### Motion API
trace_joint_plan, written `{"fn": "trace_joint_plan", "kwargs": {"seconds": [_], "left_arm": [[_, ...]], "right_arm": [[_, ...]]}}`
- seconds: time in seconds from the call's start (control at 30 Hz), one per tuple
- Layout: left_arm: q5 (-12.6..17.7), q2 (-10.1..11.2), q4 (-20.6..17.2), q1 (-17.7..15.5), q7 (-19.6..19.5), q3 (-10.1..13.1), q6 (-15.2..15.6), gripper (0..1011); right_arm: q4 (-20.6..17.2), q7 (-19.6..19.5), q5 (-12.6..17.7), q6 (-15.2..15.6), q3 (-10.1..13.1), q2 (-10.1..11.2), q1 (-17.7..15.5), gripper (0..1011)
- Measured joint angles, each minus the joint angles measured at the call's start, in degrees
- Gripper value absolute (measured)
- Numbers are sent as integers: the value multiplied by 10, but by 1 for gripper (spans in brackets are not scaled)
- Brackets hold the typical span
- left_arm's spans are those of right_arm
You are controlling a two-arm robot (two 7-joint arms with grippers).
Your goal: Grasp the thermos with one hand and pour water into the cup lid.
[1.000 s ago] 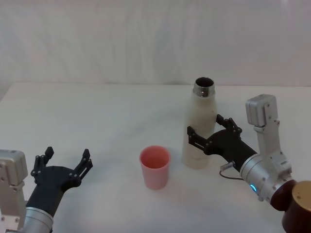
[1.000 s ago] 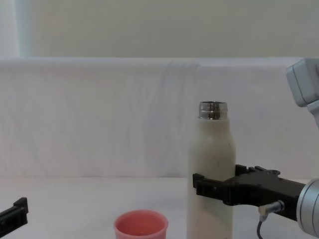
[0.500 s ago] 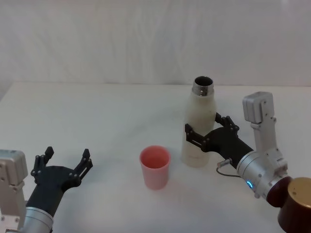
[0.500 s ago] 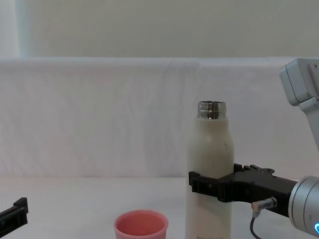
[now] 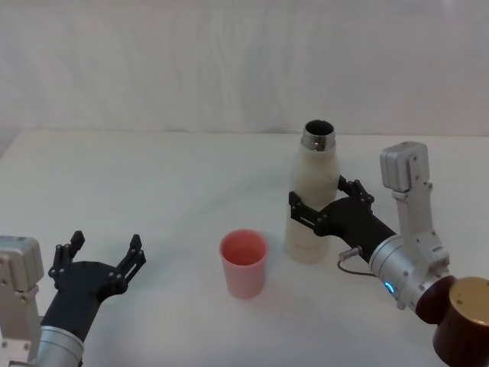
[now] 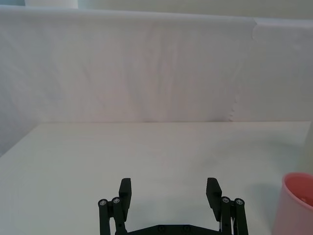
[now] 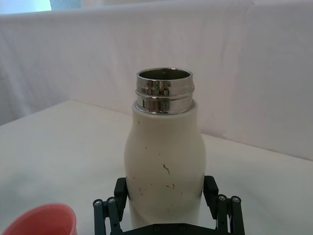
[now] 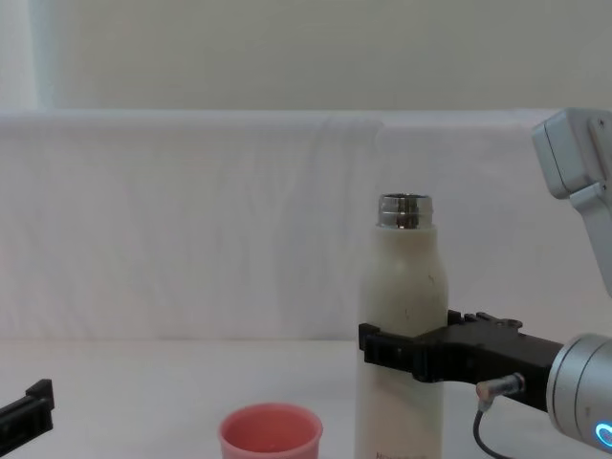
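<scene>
Right gripper (image 5: 315, 214) fingers straddle thermos (image 5: 313, 200) mid-body, not yet clamped. Thermos upright on table (image 5: 176, 183), cup (image 5: 244, 262) just beside, to its left. Left gripper (image 5: 101, 258) spread, idle near left. Step: grasp not yet done. Next: close right gripper, lift, tilt neck over cup.

The right gripper (image 5: 321, 208) is black, with two linkage fingers and small silver screws at the joints. Its wrist is a silver-grey cylinder with a blue light, a thin grey cable and a pale grey box. The left gripper (image 5: 103, 258) is the same black kind.
</scene>
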Motion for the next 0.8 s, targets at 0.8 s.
{"fn": "trace_joint_plan", "kwargs": {"seconds": [0.8], "left_arm": [[0,0,0,0,0,0,0,1001]], "right_arm": [[21,-6,7,-4,0,-16,12,1000]]}}
